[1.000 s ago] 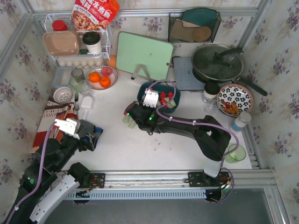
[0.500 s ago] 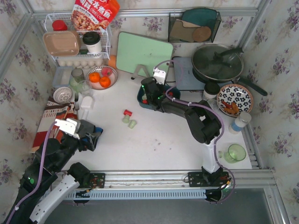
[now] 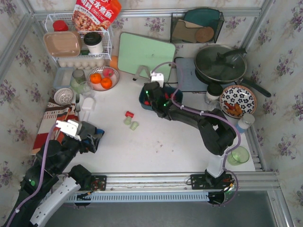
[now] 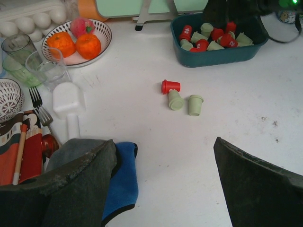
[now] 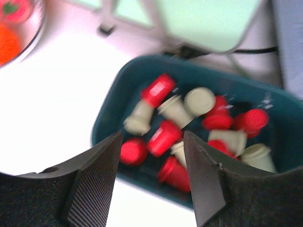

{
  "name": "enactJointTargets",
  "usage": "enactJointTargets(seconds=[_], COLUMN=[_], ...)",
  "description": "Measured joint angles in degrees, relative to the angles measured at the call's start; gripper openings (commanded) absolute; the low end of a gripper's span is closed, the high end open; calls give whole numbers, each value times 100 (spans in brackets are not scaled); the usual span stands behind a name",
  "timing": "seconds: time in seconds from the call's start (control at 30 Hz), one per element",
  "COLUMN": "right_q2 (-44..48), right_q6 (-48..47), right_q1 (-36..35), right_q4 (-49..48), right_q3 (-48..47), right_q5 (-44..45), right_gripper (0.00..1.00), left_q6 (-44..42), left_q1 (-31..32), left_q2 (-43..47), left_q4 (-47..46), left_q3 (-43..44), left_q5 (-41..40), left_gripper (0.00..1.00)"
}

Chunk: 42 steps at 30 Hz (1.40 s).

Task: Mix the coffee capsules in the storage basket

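White bench (image 3: 142,146) | basket (image 4: 215,57) at back, capsules (image 4: 208,40) inside, three loose nearby | likely light, stiff, slick; pinch tapered sides | right jaws apart, empty, above basket | left jaws wide, empty

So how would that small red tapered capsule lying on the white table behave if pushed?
The small red tapered capsule lies on its side, so a push would probably roll it in a curve, given the taper. It looks small and likely light, so it may skid on the smooth white table. Its tapered sides could slip when pinched.
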<state>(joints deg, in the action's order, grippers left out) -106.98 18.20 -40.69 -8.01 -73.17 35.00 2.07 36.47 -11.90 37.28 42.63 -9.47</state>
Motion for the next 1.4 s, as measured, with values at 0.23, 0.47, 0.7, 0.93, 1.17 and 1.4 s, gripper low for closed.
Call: enactJointTargets(seconds=[0.23,0.47,0.7,0.93,1.17,1.4], right_q2=[273,50,-168,-380,-564,-737], right_q6=[-286,409,1786,2651,3156,3307], right_q1=[-831,-1672,-1875,-2031,-2120,-2129], right_q4=[-72,0,667,1261,1397,1425], right_q3=[715,785,535,424,424,415], right_q5=[-1196,-997,-295,-50,-20,149], right_gripper=[64,64,58,54,51,50], left_q6=[-2,-2,-2,-2,-2,-2], left_q1=[-7,-11,-20,-24,-39,-39], left_q2=[0,-9,13,17,26,33], left_q4=[-11,-13,-15,-15,-15,-15], left_q3=[0,0,0,0,0,0], left_q5=[-17,-15,-11,15,31,33], left_gripper=[87,87,87,87,87,87])
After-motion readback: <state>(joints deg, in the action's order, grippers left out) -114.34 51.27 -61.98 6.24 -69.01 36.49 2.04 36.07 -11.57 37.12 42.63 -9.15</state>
